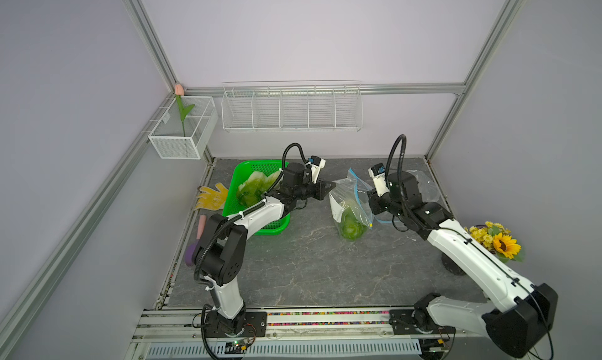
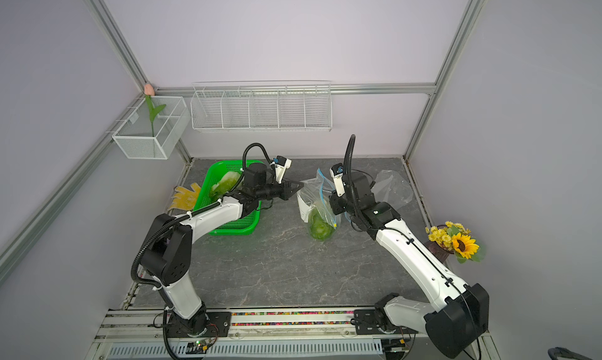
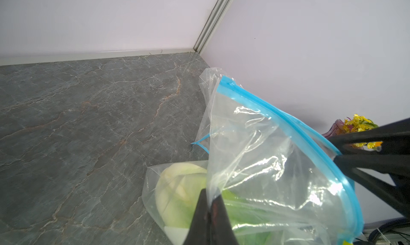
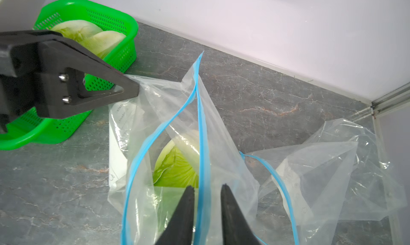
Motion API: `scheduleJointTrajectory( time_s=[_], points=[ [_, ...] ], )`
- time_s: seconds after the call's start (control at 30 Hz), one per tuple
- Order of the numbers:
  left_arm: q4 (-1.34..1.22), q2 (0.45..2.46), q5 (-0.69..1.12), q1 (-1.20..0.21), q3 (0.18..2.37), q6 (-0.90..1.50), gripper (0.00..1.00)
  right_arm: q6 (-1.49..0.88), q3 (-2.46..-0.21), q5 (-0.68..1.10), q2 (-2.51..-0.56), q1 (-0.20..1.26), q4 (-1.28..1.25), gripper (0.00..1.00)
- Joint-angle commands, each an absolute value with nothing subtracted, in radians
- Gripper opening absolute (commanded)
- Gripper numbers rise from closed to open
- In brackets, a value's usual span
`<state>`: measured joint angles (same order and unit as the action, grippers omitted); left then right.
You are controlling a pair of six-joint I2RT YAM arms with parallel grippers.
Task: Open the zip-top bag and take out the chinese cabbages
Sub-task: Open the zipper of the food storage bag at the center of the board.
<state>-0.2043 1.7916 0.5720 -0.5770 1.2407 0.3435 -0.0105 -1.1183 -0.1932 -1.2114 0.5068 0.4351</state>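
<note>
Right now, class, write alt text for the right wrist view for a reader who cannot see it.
The left gripper pinches a corner of the clear zip-top bag, a chinese cabbage inside; the right gripper straddles its blue zip rim. A green basket holds more.

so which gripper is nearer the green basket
Left. The left gripper pinches the bag corner just beside the green basket; the right gripper is across the bag from it.

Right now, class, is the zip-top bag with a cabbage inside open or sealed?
Open. On the zip-top bag the two blue zip edges stand apart, and the cabbage shows between them.
</note>
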Motion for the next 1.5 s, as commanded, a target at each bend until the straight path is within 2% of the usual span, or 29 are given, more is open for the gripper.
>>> scheduleJointTrajectory(
  time_s=[0.0, 0.03, 0.13, 0.23, 0.33, 0.43, 0.63, 0.8, 1.1, 1.27, 1.37, 1.47],
  points=[
    [-0.197, 1.767, 0.528, -0.58, 1.259, 0.373, 0.01, -0.049, -1.104, -0.175, -1.179, 0.509, 0.402, 0.11],
    [-0.193, 1.766, 0.522, -0.58, 1.261, 0.378, 0.05, -0.066, -1.096, -0.165, -1.174, 0.508, 0.389, 0.1],
    [-0.186, 1.747, 0.5, -0.58, 1.26, 0.401, 0.28, -0.109, -1.076, -0.142, -1.161, 0.503, 0.346, 0.07],
    [-0.157, 1.693, 0.435, -0.58, 1.252, 0.419, 0.72, -0.148, -1.062, -0.12, -1.154, 0.494, 0.31, 0.07],
    [-0.077, 1.617, 0.285, -0.592, 1.252, 0.471, 0.99, -0.184, -1.037, -0.099, -1.139, 0.485, 0.26, 0.07],
    [0.064, 1.591, 0.163, -0.61, 1.315, 0.629, 1.0, -0.209, -1.016, -0.067, -1.132, 0.475, 0.214, 0.07],
    [0.302, 1.638, -0.001, -0.738, 1.489, 0.733, 0.96, -0.253, -1.0, -0.022, -1.138, 0.465, 0.165, 0.07],
    [0.543, 1.769, 0.006, -0.787, 1.709, 0.847, 0.77, -0.265, -0.998, -0.002, -1.139, 0.463, 0.157, 0.07],
    [0.615, 1.906, 0.066, -0.832, 1.868, 0.862, 0.69, -0.268, -0.989, 0.02, -1.144, 0.463, 0.15, 0.07],
    [0.659, 1.954, 0.088, -0.837, 1.926, 0.853, 0.69, -0.253, -0.996, 0.045, -1.155, 0.463, 0.165, 0.07],
    [0.707, 1.978, 0.093, -0.837, 1.958, 0.847, 0.64, -0.244, -0.996, 0.021, -1.149, 0.463, 0.173, 0.07],
    [0.717, 1.979, 0.112, -0.839, 1.972, 0.837, 0.67, -0.231, -1.0, -0.009, -1.15, 0.463, 0.191, 0.07]
  ],
)
